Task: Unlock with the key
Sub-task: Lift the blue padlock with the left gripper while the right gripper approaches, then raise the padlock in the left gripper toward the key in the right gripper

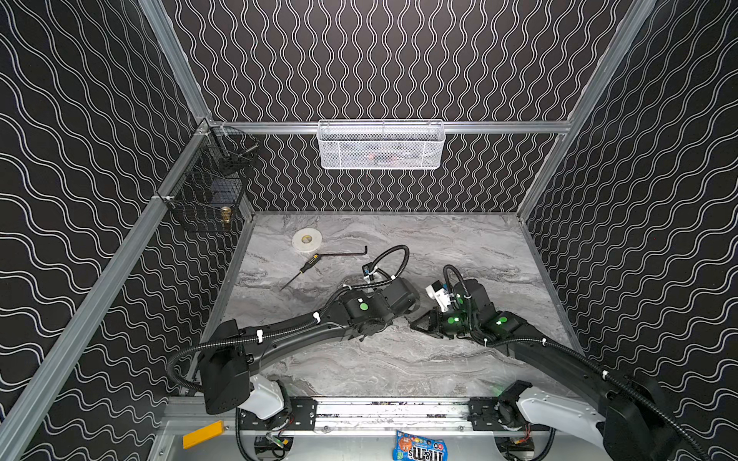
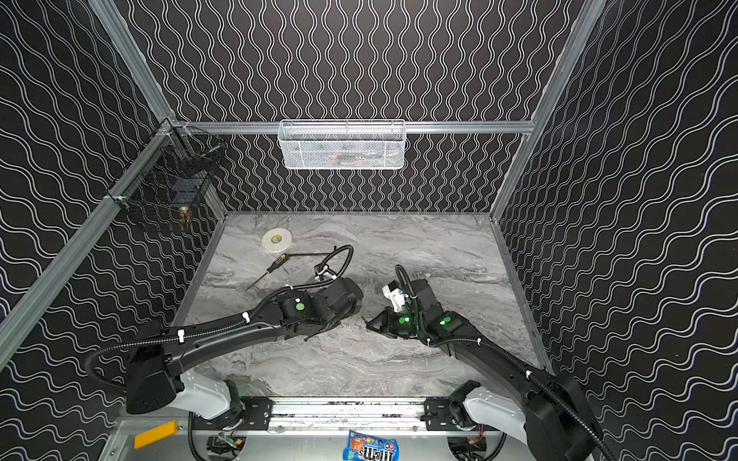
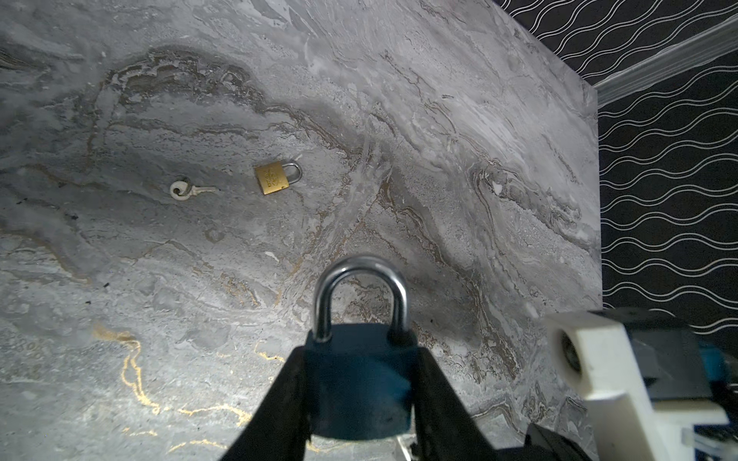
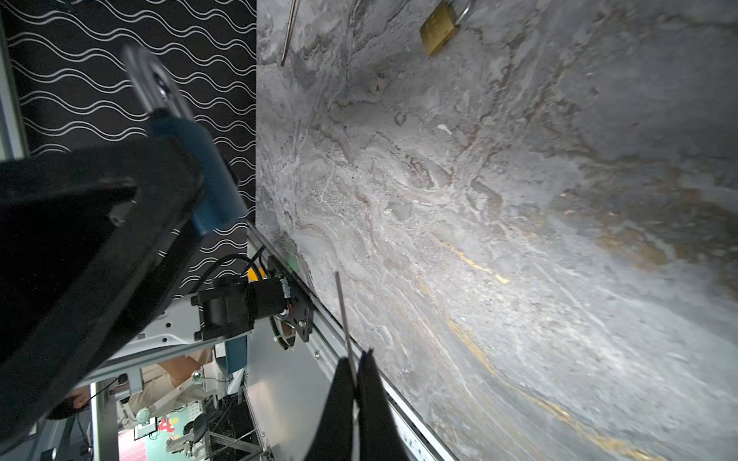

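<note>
Marbled surface [image 3: 439,119]; left hand [image 3: 361,355] clamped on blue padlock [image 3: 359,395], right hand [image 4: 355,367] pinching key [image 4: 343,311]; risk: misaligned entry could twist key loose.

The black fingers [image 3: 287,403] of my left pincer [image 3: 360,353] cover both flanks of the dark blue padlock with the steel shackle [image 3: 359,383], and I cannot see its keyhole. The thin silver key [image 4: 343,311] shows only edge-on, its head buried in my right pincer [image 4: 356,359]. The small brass padlock [image 4: 438,34] loses part of its shackle to the picture's edge. Whatever lies in the white mesh basket [image 1: 381,145] is a blur.
</note>
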